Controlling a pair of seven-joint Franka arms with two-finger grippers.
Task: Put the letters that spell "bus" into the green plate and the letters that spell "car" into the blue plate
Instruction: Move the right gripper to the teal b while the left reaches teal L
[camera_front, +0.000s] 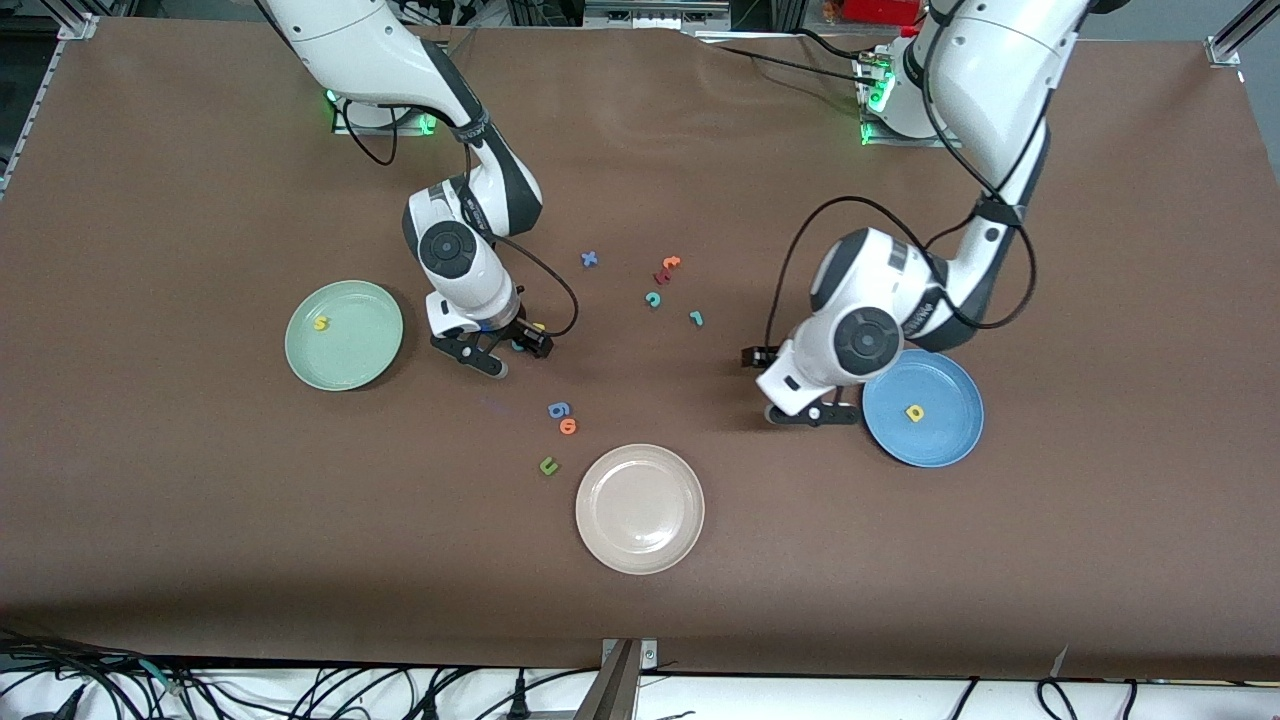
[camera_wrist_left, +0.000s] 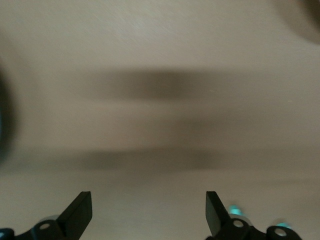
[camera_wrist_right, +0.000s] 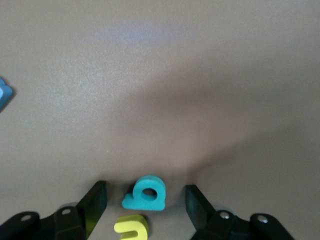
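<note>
Blur hides all but the left gripper (camera_wrist_left: 148, 216) in its wrist view, fingers wide, empty, beside the blue plate (camera_front: 955, 445) holding one yellow a (camera_front: 914, 413). We count three plates; the green plate (camera_front: 362, 355) holds one yellow s (camera_front: 320, 323). The right gripper (camera_wrist_right: 145, 207), part-open, brackets the teal b (camera_wrist_right: 145, 194) without touching; the yellow u (camera_wrist_right: 132, 226) lies beside it, cut off.

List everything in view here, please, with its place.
green plate: one, right arm's end, holds yellow s
blue plate: one, left arm's end, holds yellow a
cream plate: one, nearest the front camera
blue x, orange t, red letter, teal c, teal r: mid-table
blue 6, orange o, green u: near cream plate
teal b, yellow u: on table, between fingers of right gripper
right gripper: open, low around them
left gripper: open, over table beside blue plate
</note>
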